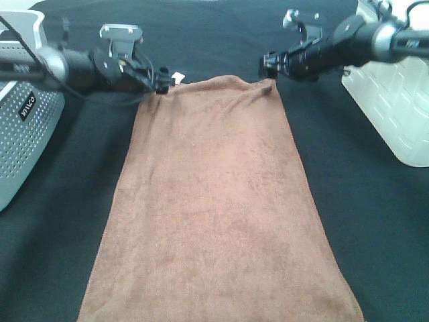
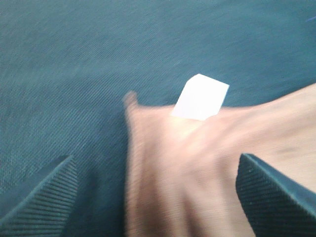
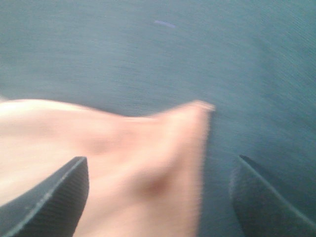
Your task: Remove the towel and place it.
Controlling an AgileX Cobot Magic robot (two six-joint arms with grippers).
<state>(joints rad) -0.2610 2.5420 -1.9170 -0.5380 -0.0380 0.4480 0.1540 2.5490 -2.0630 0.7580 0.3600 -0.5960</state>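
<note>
Both pairs of fingers stand released (spread wide), the towel corners lying between them.

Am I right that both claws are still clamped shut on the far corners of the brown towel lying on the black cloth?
Not quite: both wrist views show the jaws standing open. The left gripper and right gripper straddle the far corners of the brown towel, which lies on the black cloth.

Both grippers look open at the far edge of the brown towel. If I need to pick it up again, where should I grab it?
Take the towel by its two far corners: left gripper on the corner beside the white tag, right gripper on the other. Come in from the left and right sides. Both corners sit slightly puckered off the black cloth, between the open jaws, while the rest lies flat.
</note>
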